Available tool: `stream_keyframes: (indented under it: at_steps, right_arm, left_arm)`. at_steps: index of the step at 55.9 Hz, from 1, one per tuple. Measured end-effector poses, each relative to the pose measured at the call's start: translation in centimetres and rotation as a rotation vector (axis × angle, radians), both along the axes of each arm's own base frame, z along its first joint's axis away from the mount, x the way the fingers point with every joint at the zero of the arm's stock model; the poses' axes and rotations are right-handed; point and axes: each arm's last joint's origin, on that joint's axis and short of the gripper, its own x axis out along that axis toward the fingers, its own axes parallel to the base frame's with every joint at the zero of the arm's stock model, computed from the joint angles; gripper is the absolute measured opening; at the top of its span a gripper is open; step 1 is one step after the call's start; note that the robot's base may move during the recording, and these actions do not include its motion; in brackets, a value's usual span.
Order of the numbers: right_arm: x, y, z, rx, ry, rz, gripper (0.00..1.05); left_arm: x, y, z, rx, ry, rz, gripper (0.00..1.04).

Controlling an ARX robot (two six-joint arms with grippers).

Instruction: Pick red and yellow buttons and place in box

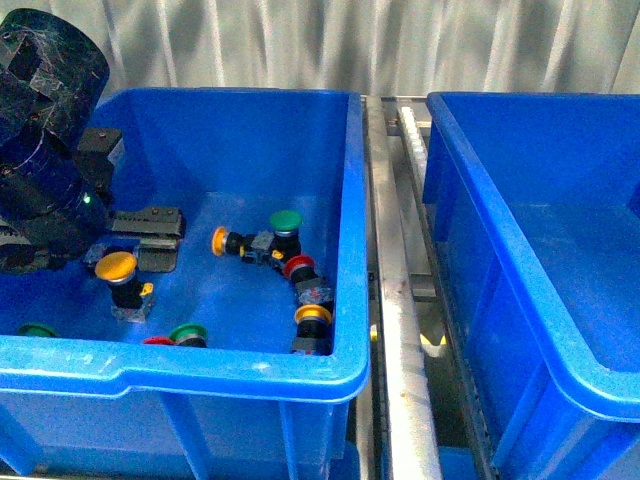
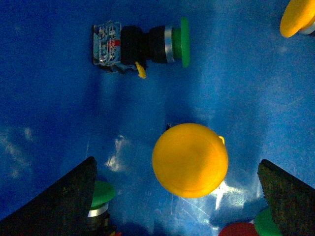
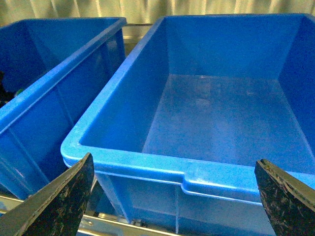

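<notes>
Hovering low inside the left crate [image 1: 200, 375], the left jaws are released and spread wide. One black finger [image 2: 64, 201] stands on each side of an upright yellow button [image 2: 190, 160], apart from it, and the button's cap faces the wrist camera. Just beyond it lies a green button [image 2: 147, 44] on its side.

Toward the crate's right wall sits a cluster: a tipped yellow button [image 1: 220, 240], a green-capped one [image 1: 286, 220], a red button [image 1: 298, 266] and a third yellow button [image 1: 313, 316] against the wall. By the near wall, a red cap [image 1: 157, 341] shows just beside a green cap [image 1: 188, 333].

A metal rail [image 1: 395, 300] separates this crate from the box [image 3: 147, 164]. The right jaws hang outside the box's near rim, released, grasping nothing.
</notes>
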Motion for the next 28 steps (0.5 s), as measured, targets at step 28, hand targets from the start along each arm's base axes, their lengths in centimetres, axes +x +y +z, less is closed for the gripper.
stream_keyframes:
  at_steps: [28]
  right_arm:
    - [0.0, 0.0, 0.0, 0.000, 0.000, 0.000, 0.98]
  left_arm:
    - [1.1, -0.6, -1.7, -0.004, 0.027, -0.004, 0.97]
